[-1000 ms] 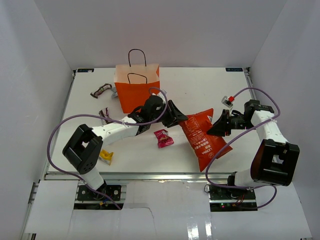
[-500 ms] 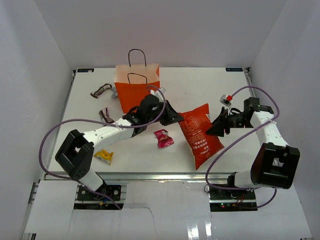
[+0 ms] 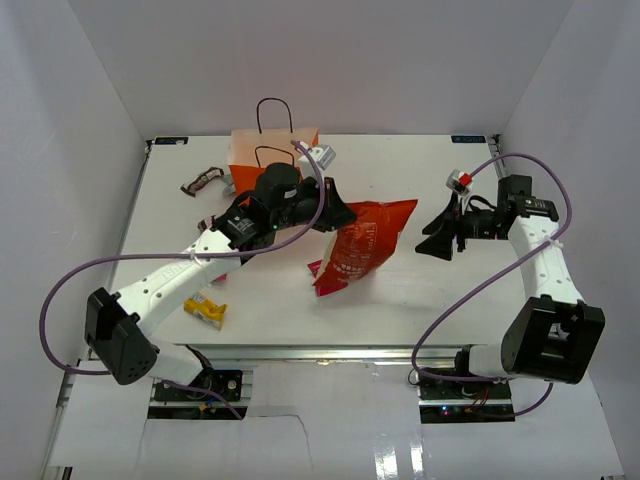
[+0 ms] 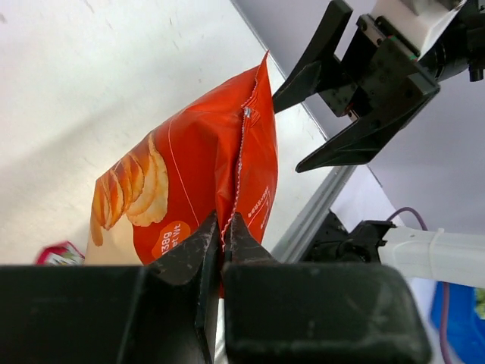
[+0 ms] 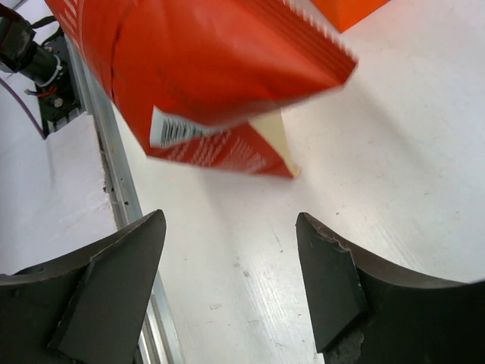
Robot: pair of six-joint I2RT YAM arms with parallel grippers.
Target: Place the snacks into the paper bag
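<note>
Jaws: the left gripper (image 3: pixel 333 215) is pinched narrowly on one edge of the red chip bag (image 3: pixel 358 245). The right gripper (image 3: pixel 433 235) stands wide, with nothing between its fingers.

Top view. The red chip bag hangs from the left gripper over the middle of the table (image 3: pixel 420 300). It is just right of, and nearer than, the paper bag (image 3: pixel 245 165). That orange bag stands upright at the far left-centre, partly hidden by the left arm (image 3: pixel 170 280). The chip bag's lower end overlaps the pink packet (image 3: pixel 313 267). A yellow packet (image 3: pixel 205 311) lies at the near left. A dark brown packet (image 3: pixel 203 181) lies left of the paper bag. The right gripper points at the chip bag from the right, apart from it.

Left wrist view. Both fingers (image 4: pixel 189 250) close on the crimped seam of the red chip bag (image 4: pixel 197 174). A corner of the pink packet (image 4: pixel 61 252) shows at lower left. Beyond the chip bag, the right gripper (image 4: pixel 288 135) is spread and not touching it.

Right wrist view. The two fingers (image 5: pixel 114 273) of the right gripper (image 5: pixel 229 224) are spread at the bottom edge. The red chip bag (image 5: pixel 204 61) sits beyond them, clear of both, and casts a shadow on the table (image 5: pixel 379 167). A corner of the paper bag (image 5: pixel 348 9) shows at the top edge.
</note>
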